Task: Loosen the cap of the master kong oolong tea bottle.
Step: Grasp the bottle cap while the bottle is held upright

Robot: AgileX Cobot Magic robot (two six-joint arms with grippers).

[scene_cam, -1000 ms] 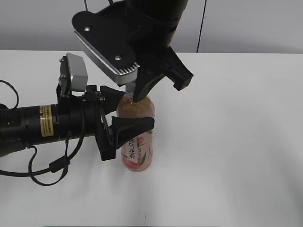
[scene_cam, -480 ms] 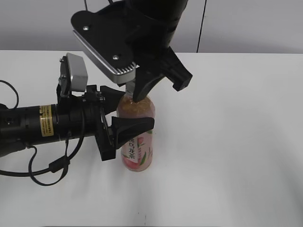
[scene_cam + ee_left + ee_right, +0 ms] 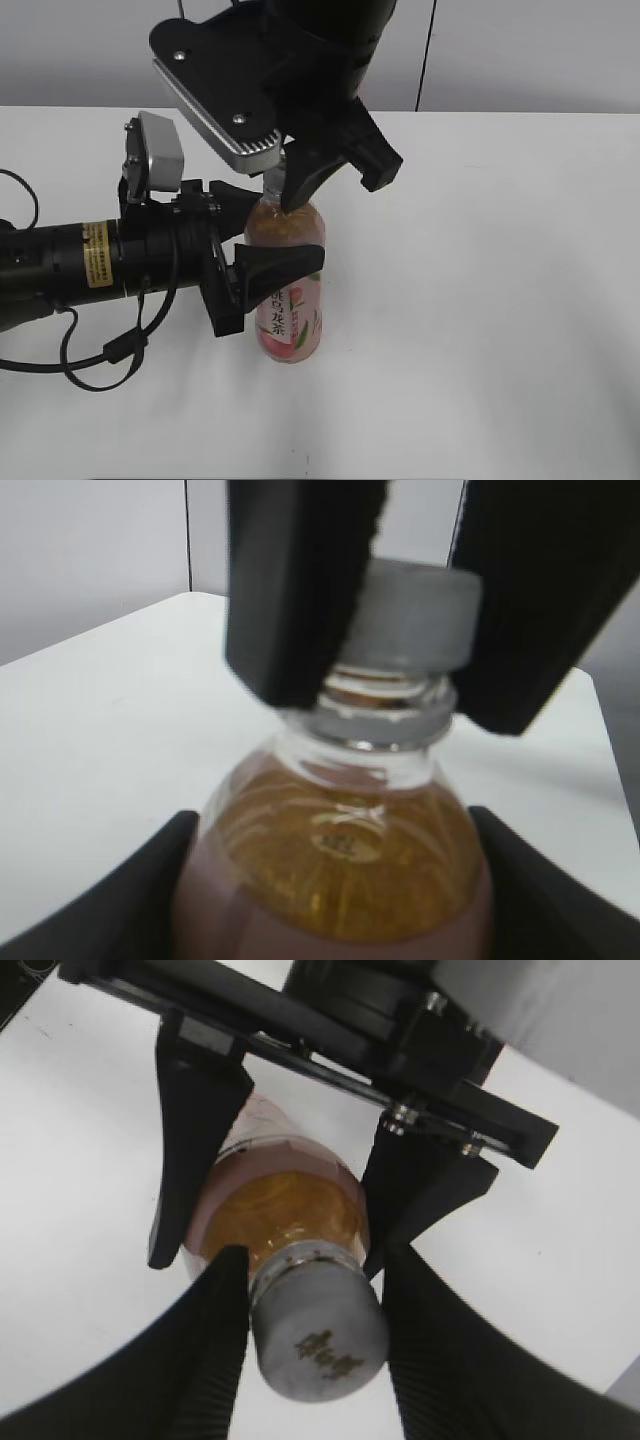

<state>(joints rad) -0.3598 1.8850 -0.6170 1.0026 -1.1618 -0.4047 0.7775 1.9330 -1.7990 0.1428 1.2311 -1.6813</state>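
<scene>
At the lower centre of the exterior view, on the bare matte white table (image 3: pixel 480 330), the master kong oolong tea bottle (image 3: pixel 291 320) stands upright, its clear plastic showing pale amber tea above a pink peach label with a white strip of black characters. Coming in from the left edge, the left gripper (image 3: pixel 262 232) is closed round the bottle's upper body, one smooth black finger in front and one behind, with a cable (image 3: pixel 105 355) looping below the arm. Above it, the right gripper (image 3: pixel 312 1310) reaches down from the top of the frame, its broad black housing hiding most of the neck from this side. In the right wrist view its ribbed fingers (image 3: pixel 215 1350) press both sides of the cap (image 3: pixel 318 1325), round and grey with a small dark mark on top. A grey wall (image 3: pixel 530 50) fills the upper background.
</scene>
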